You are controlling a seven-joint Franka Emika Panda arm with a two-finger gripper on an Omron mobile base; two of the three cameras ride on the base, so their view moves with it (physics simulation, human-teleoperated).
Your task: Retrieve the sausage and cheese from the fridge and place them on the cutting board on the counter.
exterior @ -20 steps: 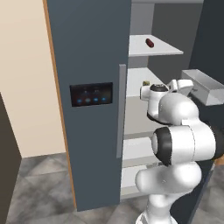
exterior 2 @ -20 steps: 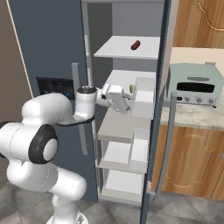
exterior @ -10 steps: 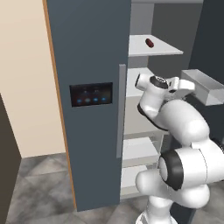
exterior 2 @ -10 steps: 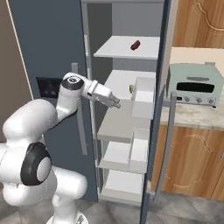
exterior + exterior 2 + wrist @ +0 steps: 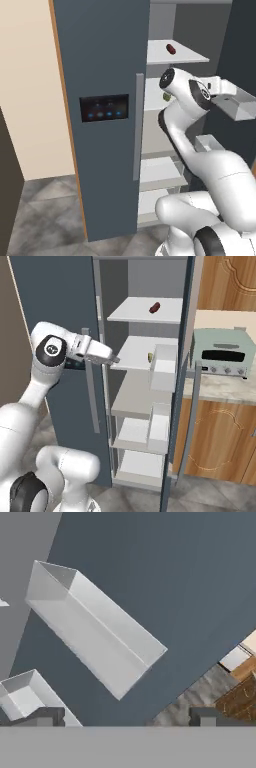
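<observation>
In the left base view the fridge (image 5: 100,75) stands with its right door swung open; the sausage (image 5: 171,48) lies on the top shelf (image 5: 192,56) near its back edge, and a bit of the cheese (image 5: 165,95) peeks out beside the arm's wrist on the shelf below. The arm reaches up toward a pale door bin (image 5: 235,102). In the right base view the sausage (image 5: 154,307) rests near the middle of the top shelf (image 5: 135,312), the cheese (image 5: 150,357) sits on the second shelf (image 5: 132,356) toward its right edge, and the end effector (image 5: 114,360) hangs at that shelf's front left corner, touching nothing. A toaster oven (image 5: 223,352) stands on the desk (image 5: 215,388) beyond the door. In the hand view the end effector (image 5: 127,716) has its tips spread wide apart with nothing between them, facing the door's inner side and a door bin (image 5: 95,629).
</observation>
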